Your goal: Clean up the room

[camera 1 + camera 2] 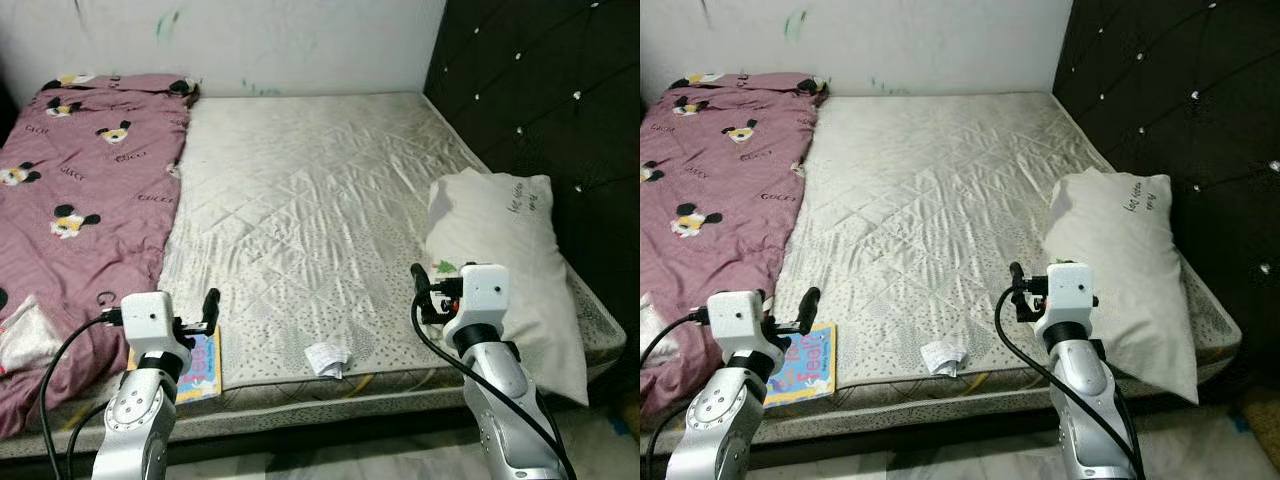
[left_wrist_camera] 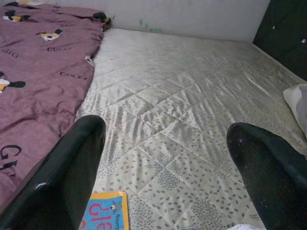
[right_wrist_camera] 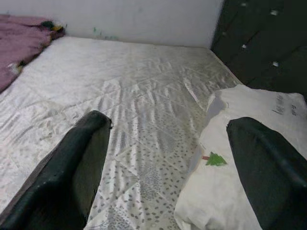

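- Grippers first: the left gripper [image 1: 210, 310] hangs over the near edge of the bed, fingers spread wide and grasping nothing; its wrist view shows both black fingers [image 2: 62, 177] well apart with mattress between them.
- Right gripper [image 1: 420, 290] sits at the near right part of the bed, likewise released and empty, its fingers [image 3: 72, 167] apart in its wrist view, one of them over the pillow's edge.
- Just beside the left gripper, a colourful children's book [image 1: 805, 362] lies flat at the mattress's near edge, next to the blanket.
- Between the two arms, a small crumpled white paper [image 1: 328, 358] rests near the front edge of the mattress.
- Touching distance from the right gripper, a white pillow [image 1: 510, 270] lies along the right side of the bed, with a small green mark [image 3: 215, 160] on its cover.
- Bare quilted mattress [image 1: 300, 200] spreads across the middle, pale and wrinkled.
- Pink cartoon-print blanket [image 1: 80, 190] covers the left part of the bed.
- Dark tufted headboard [image 1: 540, 90] stands on the right; a white wall [image 1: 300, 40] runs behind the bed.
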Tool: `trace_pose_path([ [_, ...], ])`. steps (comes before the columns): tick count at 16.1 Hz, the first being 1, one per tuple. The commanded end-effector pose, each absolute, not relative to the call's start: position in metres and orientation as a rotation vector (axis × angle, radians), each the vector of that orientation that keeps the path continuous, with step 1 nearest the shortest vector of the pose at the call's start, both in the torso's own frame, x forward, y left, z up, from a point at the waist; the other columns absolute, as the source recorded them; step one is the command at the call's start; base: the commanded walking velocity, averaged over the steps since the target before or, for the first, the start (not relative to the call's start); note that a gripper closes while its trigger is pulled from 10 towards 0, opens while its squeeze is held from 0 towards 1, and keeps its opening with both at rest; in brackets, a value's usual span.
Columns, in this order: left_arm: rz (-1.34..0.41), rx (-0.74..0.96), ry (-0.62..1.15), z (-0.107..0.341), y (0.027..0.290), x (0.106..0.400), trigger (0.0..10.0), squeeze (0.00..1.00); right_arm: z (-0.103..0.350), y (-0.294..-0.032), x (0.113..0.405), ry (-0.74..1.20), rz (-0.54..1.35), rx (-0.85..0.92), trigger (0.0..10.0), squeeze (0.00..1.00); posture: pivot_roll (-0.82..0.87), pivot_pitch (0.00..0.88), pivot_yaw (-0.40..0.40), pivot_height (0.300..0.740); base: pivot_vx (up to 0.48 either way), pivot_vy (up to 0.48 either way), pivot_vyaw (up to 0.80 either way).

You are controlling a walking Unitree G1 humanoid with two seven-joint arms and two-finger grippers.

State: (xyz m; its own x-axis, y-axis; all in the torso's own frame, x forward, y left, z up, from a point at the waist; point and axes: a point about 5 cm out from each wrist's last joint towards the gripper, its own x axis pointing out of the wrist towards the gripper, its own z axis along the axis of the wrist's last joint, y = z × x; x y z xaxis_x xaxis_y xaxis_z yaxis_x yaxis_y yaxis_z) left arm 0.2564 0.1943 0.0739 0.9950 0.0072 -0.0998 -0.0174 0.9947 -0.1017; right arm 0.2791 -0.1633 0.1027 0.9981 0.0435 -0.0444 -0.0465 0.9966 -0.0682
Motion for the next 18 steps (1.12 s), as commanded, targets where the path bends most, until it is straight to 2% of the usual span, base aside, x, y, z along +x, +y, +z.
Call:
trace_pose_path([
  [1, 0.014, -0.091, 0.097, 0.0749, 0.1963, 0.2540, 10.0, 0.00, 0.1073, -0.1589, 0.2818, 0.025, 0.073, -0.092, 10.0, 0.00, -0.01, 0.022, -0.025, 0.740, 0.000, 0.000, 0.80],
  [3, 0.001, -0.103, 0.096, 0.0752, 0.1951, 0.2534, 10.0, 0.00, 0.1062, -0.1605, 0.2808, 0.032, 0.066, -0.078, 10.0, 0.00, -0.01, 0.030, -0.021, 0.740, 0.000, 0.000, 0.78],
  [6, -0.008, -0.124, 0.104, 0.0737, 0.1935, 0.2536, 10.0, 0.00, 0.1054, -0.1632, 0.2807, 0.036, 0.053, -0.062, 10.0, 0.00, -0.02, 0.034, -0.020, 0.740, 0.000, 0.000, 0.00],
  [9, -0.012, -0.131, 0.109, 0.0733, 0.1928, 0.2535, 10.0, 0.00, 0.1045, -0.1644, 0.2801, 0.045, 0.045, -0.059, 10.0, 0.00, -0.02, 0.035, -0.020, 0.740, 0.000, 0.411, 0.00],
  [12, -0.015, -0.132, 0.111, 0.0731, 0.1926, 0.2533, 10.0, 0.00, 0.1044, -0.1654, 0.2805, 0.045, 0.041, -0.056, 10.0, 0.00, -0.02, 0.038, -0.022, 0.740, 0.000, 0.480, -0.80],
  [14, -0.019, -0.130, 0.113, 0.0729, 0.1921, 0.2535, 10.0, 0.00, 0.1045, -0.1652, 0.2804, 0.044, 0.042, -0.056, 10.0, 0.00, -0.02, 0.038, -0.022, 0.740, 0.000, 0.480, 0.00],
  [18, -0.032, -0.119, 0.112, 0.0734, 0.1914, 0.2543, 10.0, 0.00, 0.1040, -0.1651, 0.2803, 0.046, 0.035, -0.043, 10.0, 0.00, -0.02, 0.040, -0.018, 0.740, 0.000, 0.000, 0.00],
])
